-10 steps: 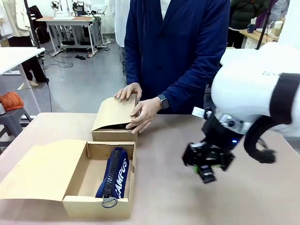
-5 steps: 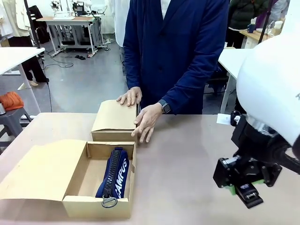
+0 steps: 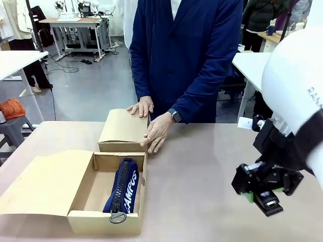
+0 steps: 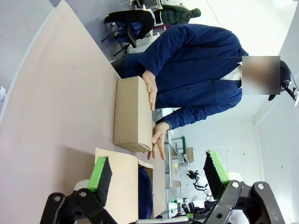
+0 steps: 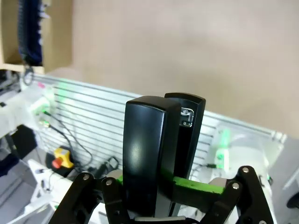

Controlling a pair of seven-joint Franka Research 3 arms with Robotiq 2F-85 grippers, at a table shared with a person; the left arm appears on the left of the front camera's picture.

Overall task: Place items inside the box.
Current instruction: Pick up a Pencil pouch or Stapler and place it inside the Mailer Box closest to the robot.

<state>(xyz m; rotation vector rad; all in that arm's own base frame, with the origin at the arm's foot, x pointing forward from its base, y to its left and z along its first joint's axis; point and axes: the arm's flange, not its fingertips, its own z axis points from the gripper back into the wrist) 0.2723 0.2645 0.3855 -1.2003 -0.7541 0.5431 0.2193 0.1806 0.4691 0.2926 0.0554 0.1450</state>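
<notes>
An open cardboard box [image 3: 83,222] stands at the front left of the table, its lid flap spread to the left. The navy zip pouch [image 3: 125,186] with white lettering lies inside it. My right gripper [image 3: 262,197] hangs over the table's right side, shut on the black stapler [image 3: 269,202]. In the right wrist view the stapler [image 5: 161,149] stands upright between the green pads, and the pouch [image 5: 30,23] shows far off at top left. My left gripper [image 4: 156,172] is open with nothing between its pads. The utility knife and the marker pen are out of view.
A second cardboard box [image 3: 123,128], closed, sits behind the open one. The person in a navy coat rests both hands [image 3: 157,132] on it. Bare table [image 3: 202,166] lies between the boxes and my right gripper.
My right gripper carried the stapler from mid-table to the right and nearer the camera. The person pressed the far box's flap shut and keeps both hands on it.
</notes>
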